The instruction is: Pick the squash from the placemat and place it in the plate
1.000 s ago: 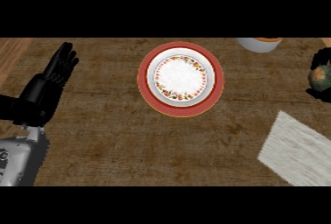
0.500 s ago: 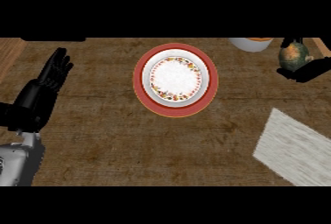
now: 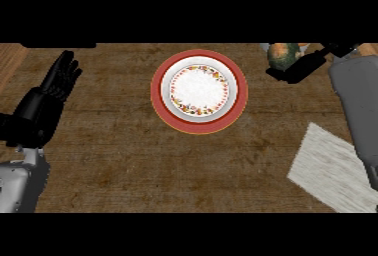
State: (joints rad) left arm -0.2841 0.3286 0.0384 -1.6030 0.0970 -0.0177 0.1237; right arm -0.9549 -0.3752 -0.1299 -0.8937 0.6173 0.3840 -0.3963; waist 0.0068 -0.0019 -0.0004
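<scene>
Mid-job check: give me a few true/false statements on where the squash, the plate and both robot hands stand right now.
1. The squash lies on the placemat. False: the right robot hand is curled round it near the view's top right, away from the placemat.
2. The plate holds no squash. True.
3. The left robot hand grips something. False: it rests open at the view's left, holding nothing.
4. The placemat lies to the lower right of the plate. True.
</scene>
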